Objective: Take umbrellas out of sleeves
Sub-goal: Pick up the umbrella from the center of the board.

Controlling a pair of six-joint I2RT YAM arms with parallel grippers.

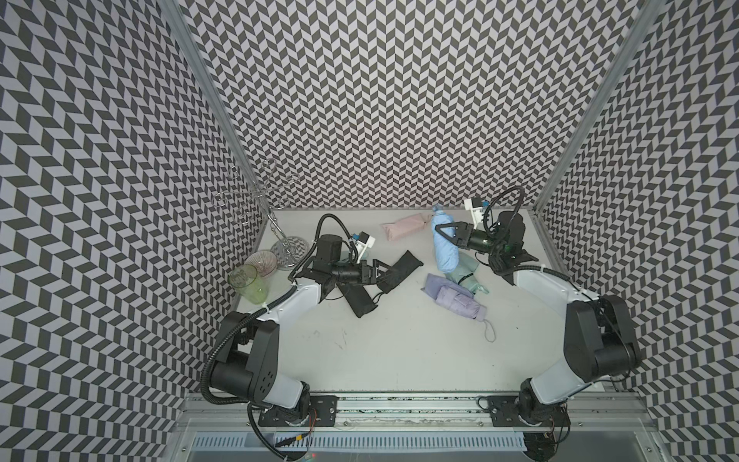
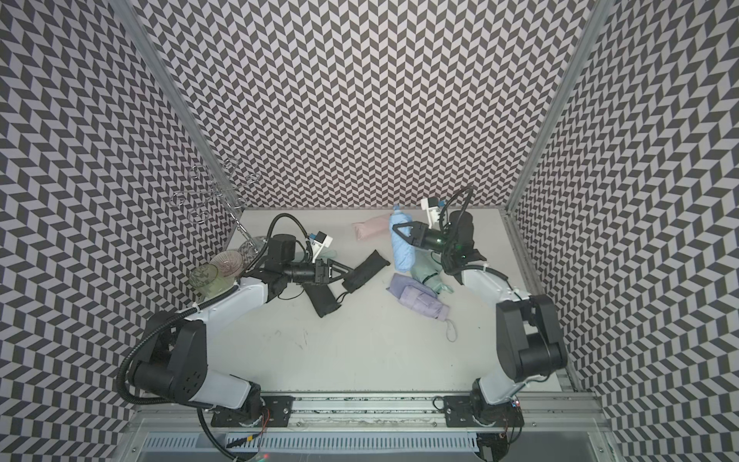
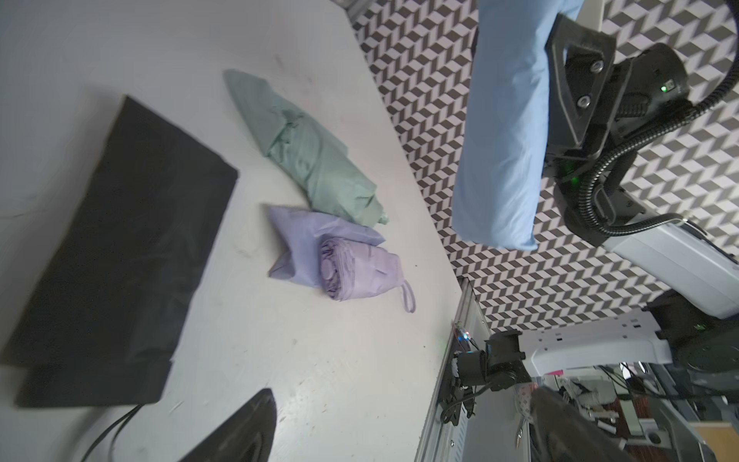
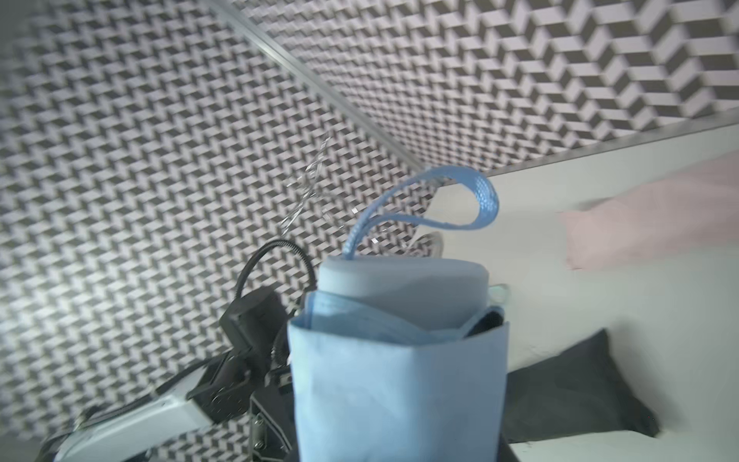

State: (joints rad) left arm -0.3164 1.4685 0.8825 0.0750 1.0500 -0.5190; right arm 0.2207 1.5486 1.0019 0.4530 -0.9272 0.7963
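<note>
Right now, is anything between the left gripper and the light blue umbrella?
Nothing visible blocks it. The left wrist view sees the light blue umbrella unobstructed; only the flat black sleeve lies low on the table by the left gripper.

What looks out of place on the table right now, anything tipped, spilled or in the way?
Nothing spilled or damaged. The green glass stands at the table's left edge, right beside the left arm, so a swing might knock it. The lavender umbrella lies partly on its loose sleeve.
</note>
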